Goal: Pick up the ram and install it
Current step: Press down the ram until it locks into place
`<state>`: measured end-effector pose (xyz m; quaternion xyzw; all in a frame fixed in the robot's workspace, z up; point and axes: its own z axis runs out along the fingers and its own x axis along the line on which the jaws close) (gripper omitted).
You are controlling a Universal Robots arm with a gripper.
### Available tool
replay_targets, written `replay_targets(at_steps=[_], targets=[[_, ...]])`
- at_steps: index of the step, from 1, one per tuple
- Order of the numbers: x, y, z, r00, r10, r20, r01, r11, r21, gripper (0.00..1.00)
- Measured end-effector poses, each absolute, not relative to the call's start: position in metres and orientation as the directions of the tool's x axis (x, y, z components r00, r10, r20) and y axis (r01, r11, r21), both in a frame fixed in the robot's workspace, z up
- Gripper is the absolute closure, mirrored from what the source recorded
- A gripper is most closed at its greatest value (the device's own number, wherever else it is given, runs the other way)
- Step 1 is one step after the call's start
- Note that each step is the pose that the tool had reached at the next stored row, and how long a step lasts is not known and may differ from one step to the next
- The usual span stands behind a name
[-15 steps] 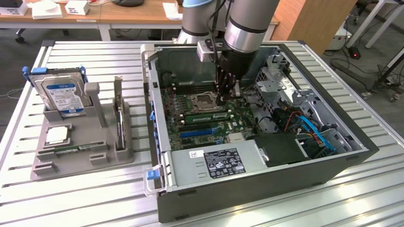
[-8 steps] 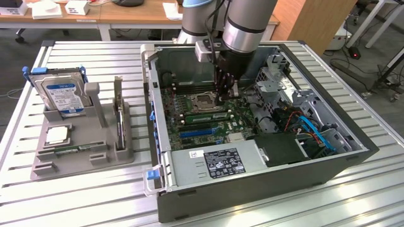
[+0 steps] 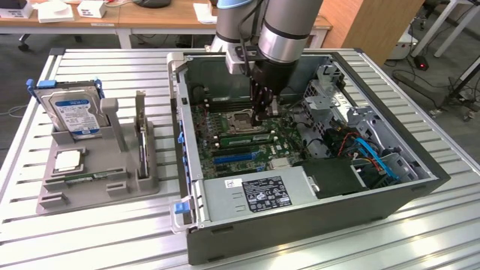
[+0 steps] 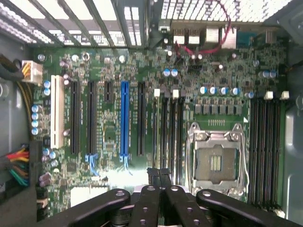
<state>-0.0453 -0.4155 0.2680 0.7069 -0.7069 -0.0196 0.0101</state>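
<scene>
My gripper point(image 3: 264, 117) reaches down into the open computer case point(image 3: 375, 202), just above the motherboard point(image 3: 225, 126). Its black fingers point(image 4: 152, 182) are pressed together with nothing between them. They hang over the black memory slots point(image 4: 171, 137) beside the empty processor socket point(image 4: 215, 163). The ram point(image 3: 241, 137), a long green stick with dark chips, stands on edge in a slot next to the socket point(image 3: 241, 119), just in front of the fingertips. I cannot tell whether the fingers touch it.
On the exterior view's left, a grey stand point(image 3: 98, 188) holds a silver hard drive with a blue label point(image 3: 75, 112), a square silver chip point(image 3: 67, 160) and a thin green strip point(image 3: 90, 178). Cables and a drive cage point(image 3: 360, 140) crowd the case's right side.
</scene>
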Motion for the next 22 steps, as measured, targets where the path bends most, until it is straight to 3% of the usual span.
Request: replay_targets(at_steps=[22], targets=[[-0.091,-0.415,0.268,0.0,-1.0,-0.013,-0.999,0.0,0.04,0.91]])
